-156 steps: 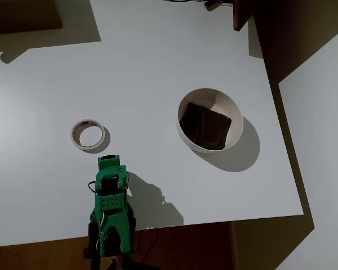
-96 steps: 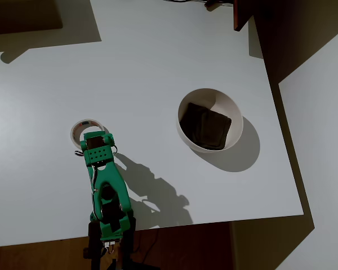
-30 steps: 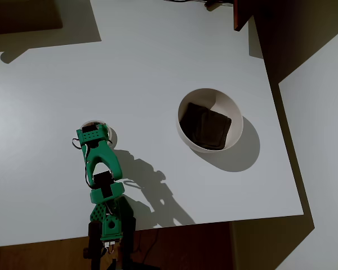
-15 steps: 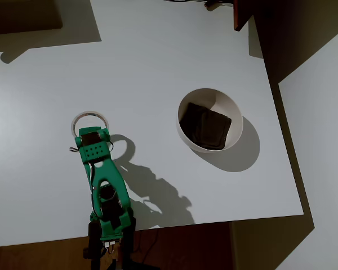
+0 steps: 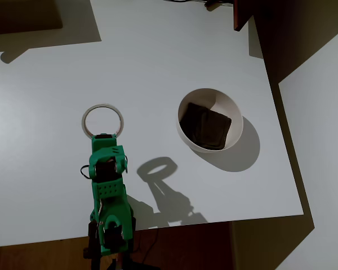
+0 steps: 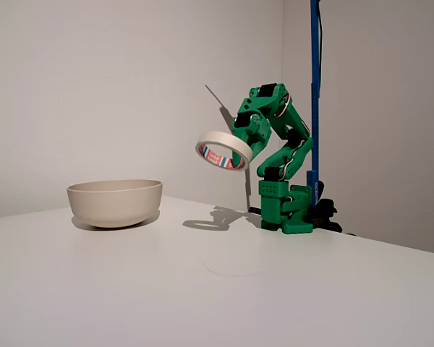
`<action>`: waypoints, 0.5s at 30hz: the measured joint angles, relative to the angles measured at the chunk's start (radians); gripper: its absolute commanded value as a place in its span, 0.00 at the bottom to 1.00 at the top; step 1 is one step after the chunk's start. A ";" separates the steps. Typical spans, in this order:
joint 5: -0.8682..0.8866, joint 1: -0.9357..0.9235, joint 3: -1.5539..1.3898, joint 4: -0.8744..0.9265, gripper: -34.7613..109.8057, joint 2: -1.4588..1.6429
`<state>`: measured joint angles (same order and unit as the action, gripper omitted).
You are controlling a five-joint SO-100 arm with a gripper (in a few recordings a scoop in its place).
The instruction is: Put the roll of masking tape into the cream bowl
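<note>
Now end effector [image 6: 240, 142] grips roll of masking tape [image 6: 223, 150], raised above table [image 6: 202, 289].

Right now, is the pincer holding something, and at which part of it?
Yes. The pincer holds the roll of masking tape by its rim on the arm's side, lifted clear of the table.

You face a white table [image 5: 158, 56] under hard light, plain pale walls [image 6: 94, 87], a blue pole [image 6: 315, 87], wooden floor [image 5: 39, 256].

The roll of masking tape [image 6: 224, 151] has risen off the table [image 5: 158, 50], gripped by the fingers [image 6: 244, 142].
</note>
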<state>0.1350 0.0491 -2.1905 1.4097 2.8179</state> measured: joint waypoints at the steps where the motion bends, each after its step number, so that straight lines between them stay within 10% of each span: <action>1: -0.005 -0.018 0.000 0.000 0.18 0.028; 15: -0.098 -0.426 0.129 -0.066 0.18 0.018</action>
<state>0.0368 -0.3774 -2.0617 1.3438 2.8363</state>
